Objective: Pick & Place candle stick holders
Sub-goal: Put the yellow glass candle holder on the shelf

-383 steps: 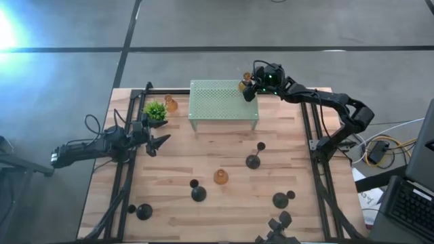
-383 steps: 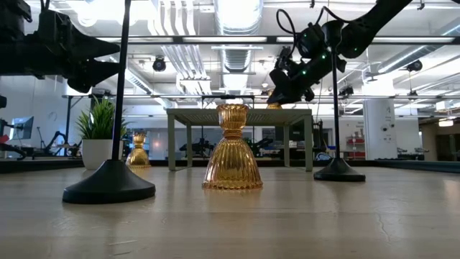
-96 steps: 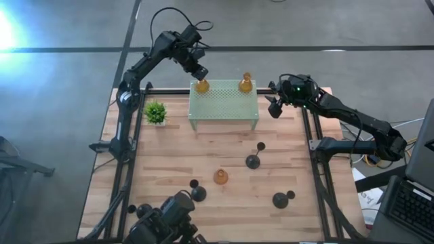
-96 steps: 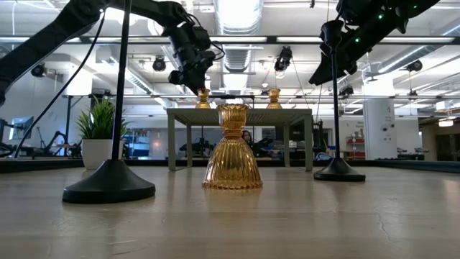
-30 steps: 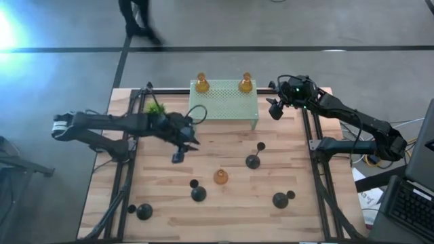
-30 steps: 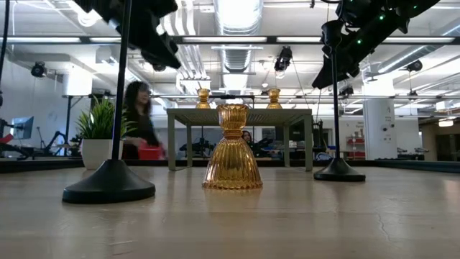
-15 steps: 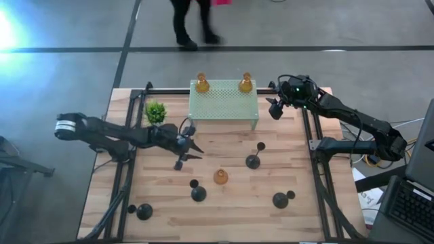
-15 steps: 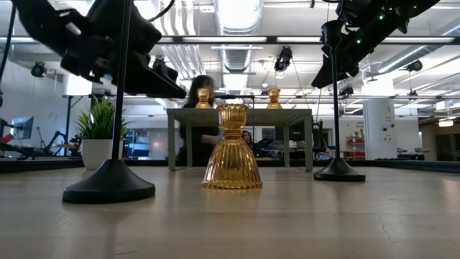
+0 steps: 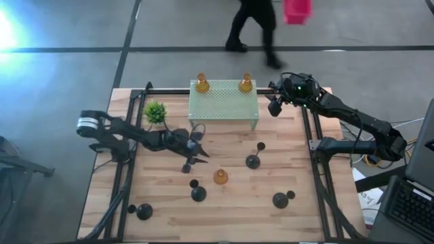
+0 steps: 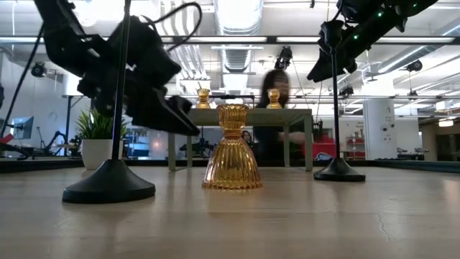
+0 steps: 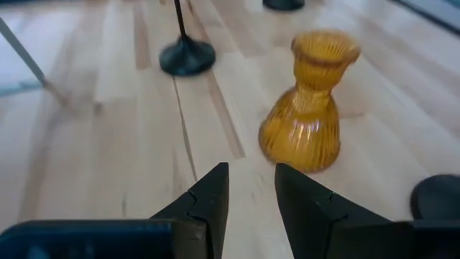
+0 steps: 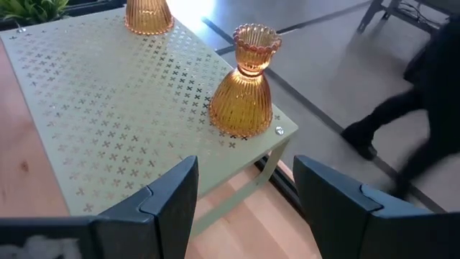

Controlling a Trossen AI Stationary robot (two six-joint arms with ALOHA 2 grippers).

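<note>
While atop stand [image 9: 224, 103], two amber holders [image 9: 201, 84]

- The left arm [image 9: 129, 137] is showing as a chain of slim black links, with a white band ringing its shoulder end.
- A thin black cable is looping up beside its wrist.
- The left gripper [image 11: 250, 193] is showing two matte black, wedge-shaped fingers.
- The right arm [image 9: 352, 120] is showing black too, with green lights glowing at its wrist.
- The right gripper [image 12: 244, 188] is showing broad, angular dark fingers.
</note>
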